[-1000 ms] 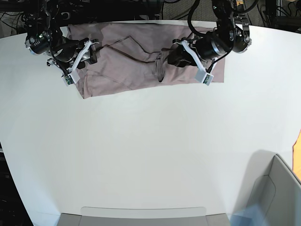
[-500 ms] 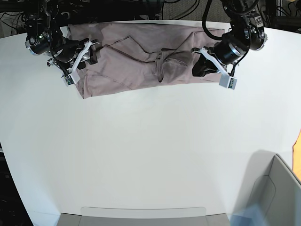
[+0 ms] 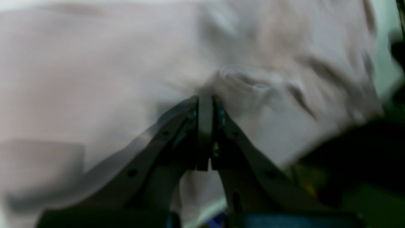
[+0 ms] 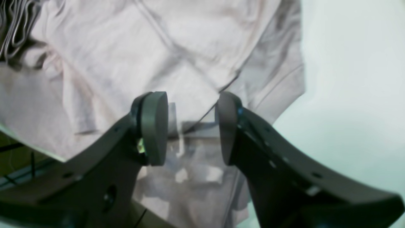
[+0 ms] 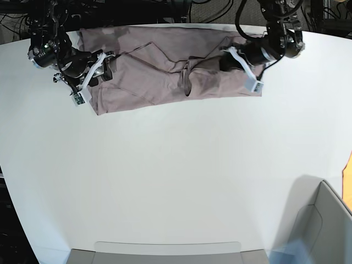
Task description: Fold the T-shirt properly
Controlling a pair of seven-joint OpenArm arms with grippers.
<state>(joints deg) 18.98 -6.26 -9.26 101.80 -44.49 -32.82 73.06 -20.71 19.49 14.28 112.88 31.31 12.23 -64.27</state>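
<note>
Left wrist view: left gripper (image 3: 205,104) has its jaws pressed together w/ a pinch of T-shirt (image 3: 110,69) bunched right at the tips; picture is blurred, so how much cloth is caught can't be told. In the base view the same gripper (image 5: 226,59) sits on the shirt's camera-right end. Right gripper (image 4: 191,126) has pads spread, nothing between them, hanging over a sleeve seam on the shirt's other end; base view puts it at (image 5: 102,66). T-shirt (image 5: 165,63) lies at the far edge of the table (image 5: 176,181), wide, rumpled, w/ a ridge of wrinkles near the middle. Grey bin (image 5: 322,220) at near corner, well apart. Risks, my read: a thin pinch on the left may slip once pulled; a one-sided hold could drag the cloth askew; the ridge may get folded in; shirt is close to the table's far edge, could slide off.
</note>
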